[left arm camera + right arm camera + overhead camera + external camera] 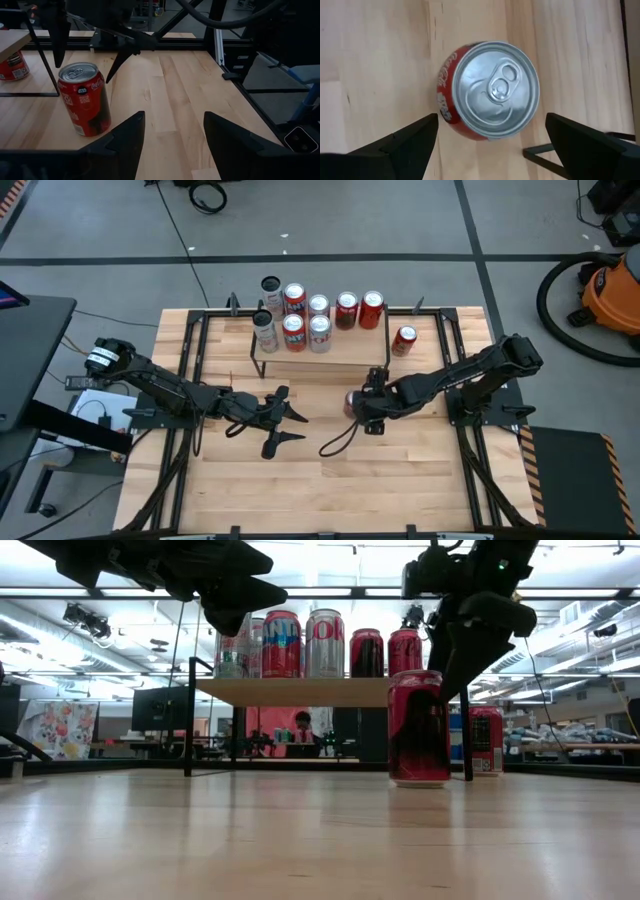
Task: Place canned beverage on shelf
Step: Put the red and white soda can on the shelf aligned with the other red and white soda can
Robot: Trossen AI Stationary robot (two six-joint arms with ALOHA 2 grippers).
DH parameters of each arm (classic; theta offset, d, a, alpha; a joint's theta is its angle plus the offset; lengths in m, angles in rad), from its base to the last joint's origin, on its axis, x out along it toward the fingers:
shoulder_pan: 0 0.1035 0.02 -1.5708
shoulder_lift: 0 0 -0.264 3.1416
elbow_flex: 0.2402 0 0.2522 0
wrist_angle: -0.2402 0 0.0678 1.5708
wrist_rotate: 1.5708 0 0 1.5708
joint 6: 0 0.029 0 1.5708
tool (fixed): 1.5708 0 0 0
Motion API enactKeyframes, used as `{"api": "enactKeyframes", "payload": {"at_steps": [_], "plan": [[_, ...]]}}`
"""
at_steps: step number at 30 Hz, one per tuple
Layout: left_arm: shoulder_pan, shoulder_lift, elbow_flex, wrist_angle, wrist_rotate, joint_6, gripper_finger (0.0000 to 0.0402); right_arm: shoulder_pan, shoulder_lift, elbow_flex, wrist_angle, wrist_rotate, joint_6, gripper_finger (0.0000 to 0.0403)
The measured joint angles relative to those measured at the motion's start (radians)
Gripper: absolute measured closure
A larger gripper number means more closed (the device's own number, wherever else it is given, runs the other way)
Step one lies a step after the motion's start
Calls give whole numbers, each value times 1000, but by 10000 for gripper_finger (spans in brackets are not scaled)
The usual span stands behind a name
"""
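Observation:
A red cola can (351, 402) stands upright on its base on the wooden tabletop, in front of the shelf (350, 348); it also shows in the low view (418, 730) and the left wrist view (85, 100). My right gripper (490, 122) hangs open over it, pointing down, one finger on either side of the can's silver top (497, 90), apart from it. My left gripper (174, 125) is open and empty, a little to the can's left above the table (287, 418). The shelf (300, 692) carries several upright cans.
Another red can (404, 340) stands on the table just right of the shelf, also seen in the low view (487, 740). The shelf's thin black legs (188, 720) stand behind the can. Black frame rails (190, 370) run along both table sides.

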Motion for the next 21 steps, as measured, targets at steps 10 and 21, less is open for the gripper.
{"api": "enactKeyframes", "payload": {"at_steps": [10,21], "plan": [[0,0,0,0,0,0,189,-38,0,68,25,-107,-110,19],[0,0,0,2,0,1,189,-108,72,58,122,-215,-174,21]]}}
